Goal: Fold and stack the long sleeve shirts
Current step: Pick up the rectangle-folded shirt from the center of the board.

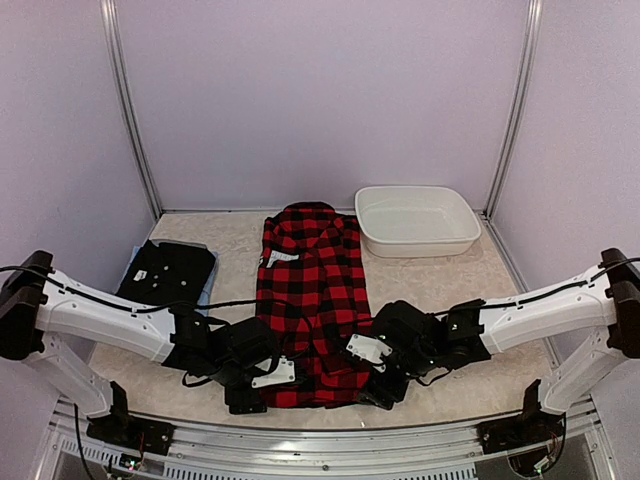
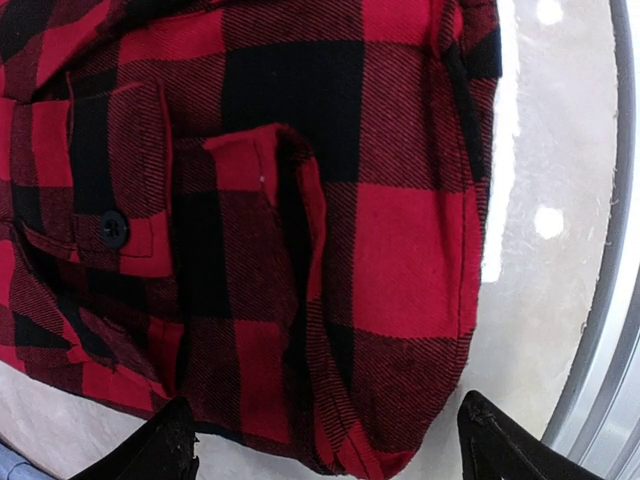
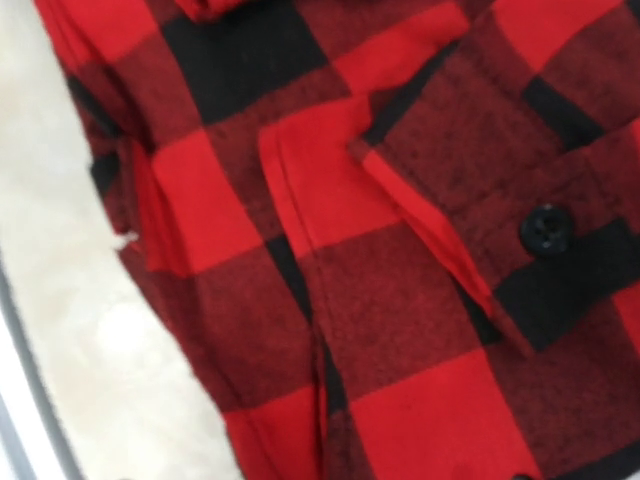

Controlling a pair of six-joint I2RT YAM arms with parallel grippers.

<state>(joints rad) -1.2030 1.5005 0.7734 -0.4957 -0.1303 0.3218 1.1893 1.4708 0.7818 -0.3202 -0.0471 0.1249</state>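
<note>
The left gripper [image 2: 337, 448] gapes wide over the flannel shirt [image 2: 300, 200] hem. The right gripper [image 1: 384, 387] is open, not grasping

red-and-black checked flannel shirt [image 1: 308, 300] lies flat mid-table [image 1: 460, 300], collar toward the far wall, folded into a long narrow panel. left gripper [image 1: 262, 388] is down at its near left corner and right gripper [image 1: 375, 385] at the near right, both arms reaching in low. over on the left, a folded black shirt [image 1: 170, 272] sits on a light blue one [image 1: 133, 268]. white basin [image 1: 417, 220] far right, just beside the collar end.
</note>
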